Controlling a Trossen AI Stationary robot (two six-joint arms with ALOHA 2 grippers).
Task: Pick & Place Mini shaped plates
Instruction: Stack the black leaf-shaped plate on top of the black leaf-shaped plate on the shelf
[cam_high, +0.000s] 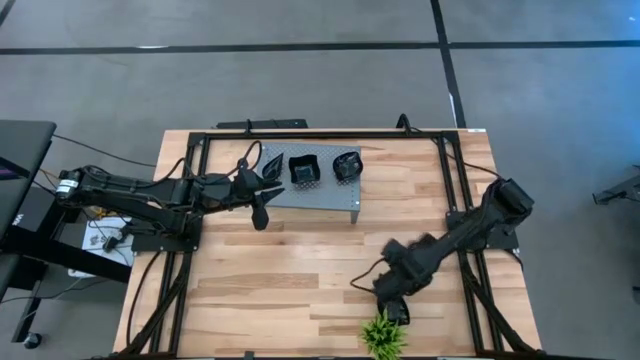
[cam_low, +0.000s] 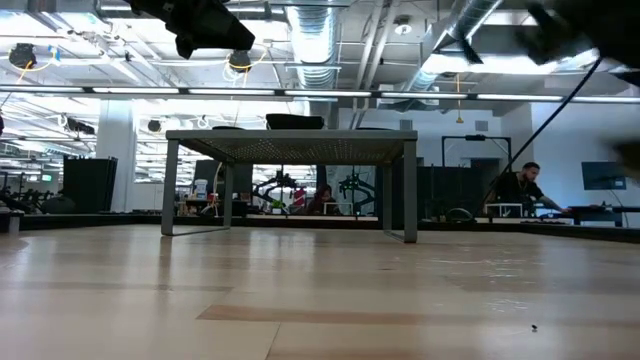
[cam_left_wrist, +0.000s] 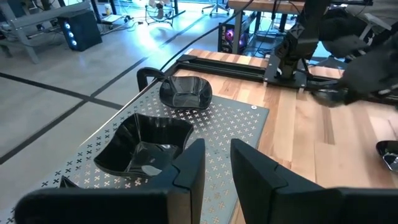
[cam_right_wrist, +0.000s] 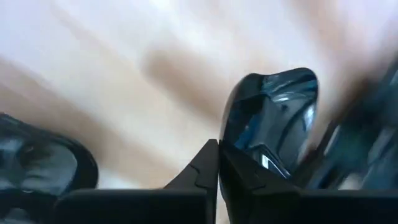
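Right fingers (cam_right_wrist: 219, 163) pressed together before a glossy black rounded plate (cam_right_wrist: 273, 112), left fingers (cam_left_wrist: 214, 165) slightly apart.

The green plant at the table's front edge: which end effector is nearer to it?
Right. The right end effector sits just beside the green plant; the left end effector is far across, at the perforated stand.

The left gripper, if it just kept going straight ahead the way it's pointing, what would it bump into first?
Probably the nearer black dish on the grey metal stand, which sits just ahead of the left gripper and slightly to one side. A second dish lies farther along. Depth is hard to judge.
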